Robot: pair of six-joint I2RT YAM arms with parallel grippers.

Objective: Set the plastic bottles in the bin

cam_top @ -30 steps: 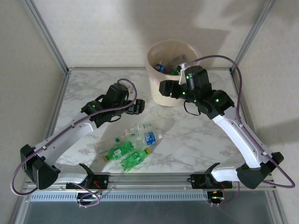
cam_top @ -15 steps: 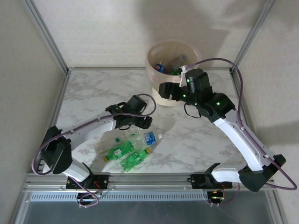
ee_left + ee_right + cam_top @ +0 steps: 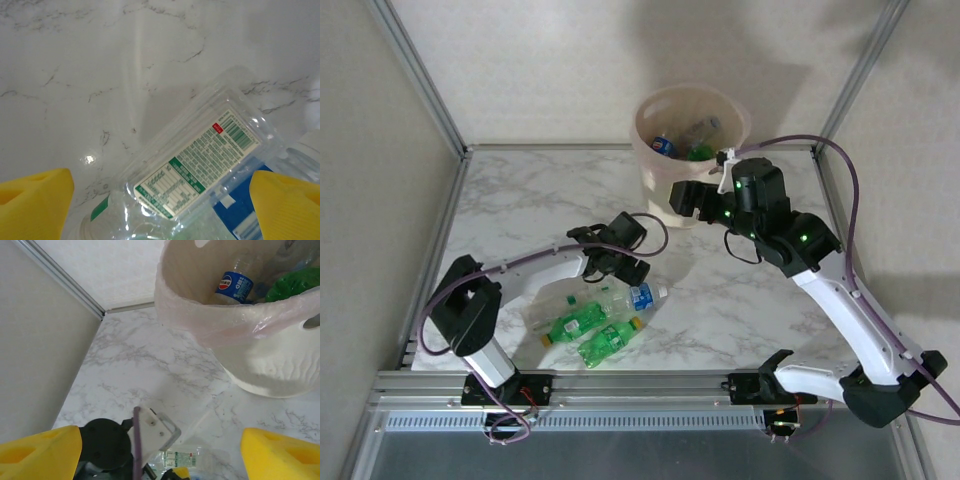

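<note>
Several plastic bottles lie in a heap near the table's front: clear ones [image 3: 632, 295] and two green ones with yellow caps [image 3: 576, 322]. My left gripper [image 3: 622, 264] hangs open just over the heap. In the left wrist view its yellow fingers [image 3: 33, 205] straddle a clear bottle with a green-and-white label [image 3: 200, 159], without closing on it; a blue-labelled bottle [image 3: 239, 216] lies beside it. The cream bin [image 3: 665, 205] stands at the back with bottles inside [image 3: 235, 287]. My right gripper [image 3: 686, 197] is open and empty, in front of the bin [image 3: 265, 365].
Metal frame posts [image 3: 420, 75] and walls close in the table on both sides. The pinkish liner [image 3: 235, 322] folds over the bin's rim. The left arm's wrist and purple cable [image 3: 134, 450] sit low in the right wrist view.
My left arm has swung forward and dropped from mid-table onto the bottle heap. My right gripper has stayed by the bin's rim and opened wider.
</note>
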